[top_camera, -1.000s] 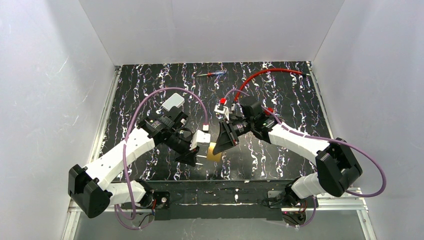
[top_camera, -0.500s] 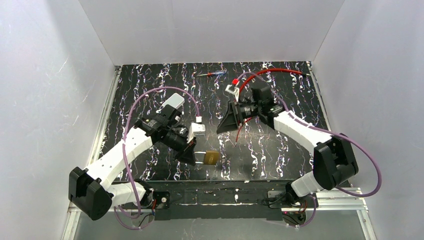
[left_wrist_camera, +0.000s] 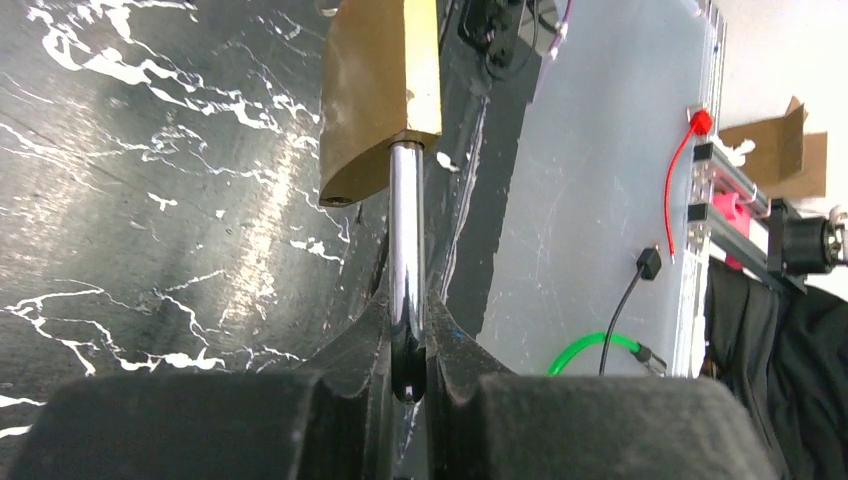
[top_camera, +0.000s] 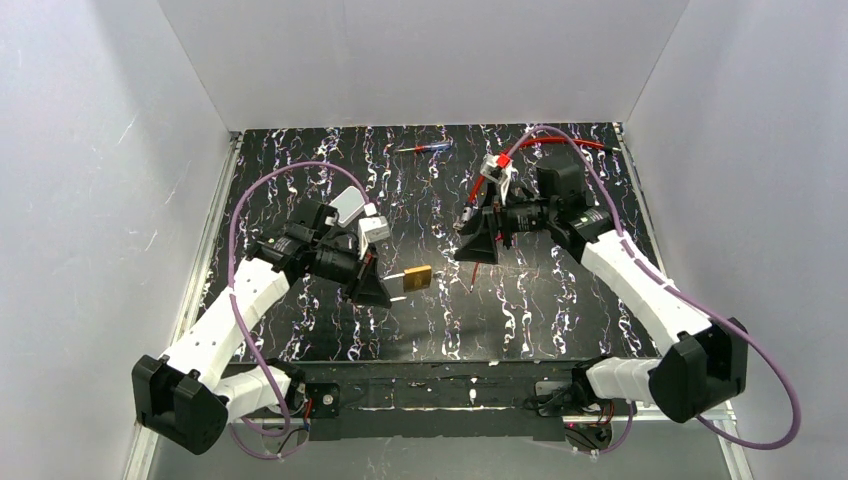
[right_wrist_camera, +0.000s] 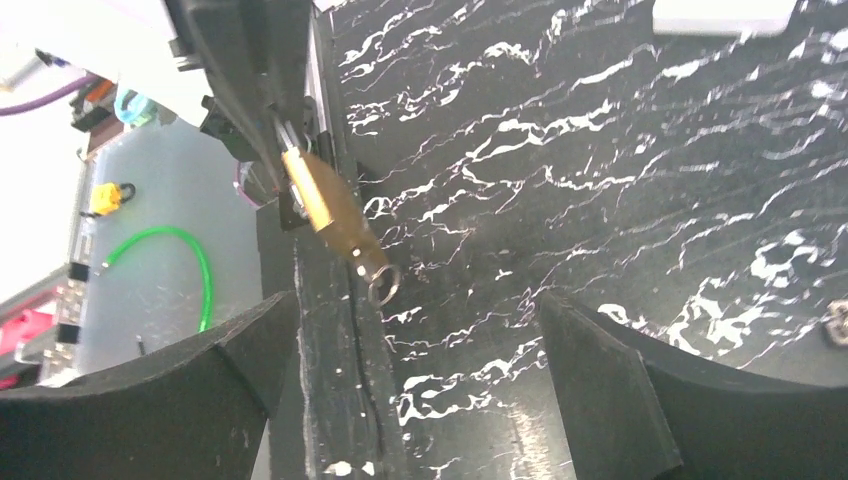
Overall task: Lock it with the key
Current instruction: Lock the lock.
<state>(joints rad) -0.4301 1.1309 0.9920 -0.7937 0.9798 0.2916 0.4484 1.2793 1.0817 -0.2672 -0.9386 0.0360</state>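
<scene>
A brass padlock (top_camera: 418, 277) hangs in the air over the middle of the black marbled mat (top_camera: 560, 300). My left gripper (top_camera: 390, 290) is shut on its steel shackle (left_wrist_camera: 405, 230), and the brass body (left_wrist_camera: 380, 90) points away from the fingers (left_wrist_camera: 350, 345). In the right wrist view the padlock (right_wrist_camera: 325, 205) shows a small key ring (right_wrist_camera: 383, 283) at its bottom end; the key's blade is hidden in the body. My right gripper (top_camera: 468, 250) stands open to the right of the padlock, apart from it, with nothing between its fingers (right_wrist_camera: 240, 350).
A blue and red screwdriver (top_camera: 422, 148) lies at the back of the mat. A red cable (top_camera: 545, 143) curves along the back right. White walls close in the left, right and far sides.
My right gripper has opened, let go at the padlock's bottom end and drawn back up and to the right. My left gripper has carried the padlock a little farther from the near edge.
</scene>
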